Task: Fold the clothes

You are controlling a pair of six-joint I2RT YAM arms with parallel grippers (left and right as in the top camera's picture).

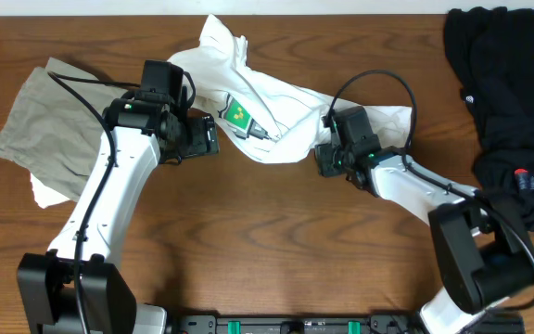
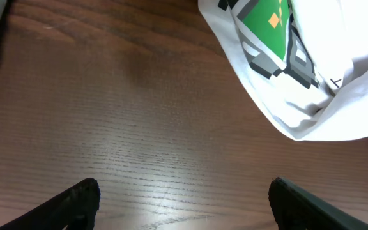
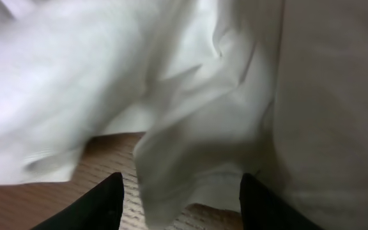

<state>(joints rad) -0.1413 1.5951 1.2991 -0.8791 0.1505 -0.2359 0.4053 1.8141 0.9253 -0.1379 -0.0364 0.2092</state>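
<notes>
The white T-shirt lies crumpled at the table's back centre, its green square print facing up. My left gripper is open and empty just left of the shirt; in the left wrist view its fingers frame bare wood, with the print up ahead. My right gripper is closing at the shirt's right edge. In the right wrist view a fold of white cloth hangs between the spread fingers.
A beige garment with a white piece under it lies at the left. A black garment lies piled at the right edge. Bare wooden tabletop spreads across the front.
</notes>
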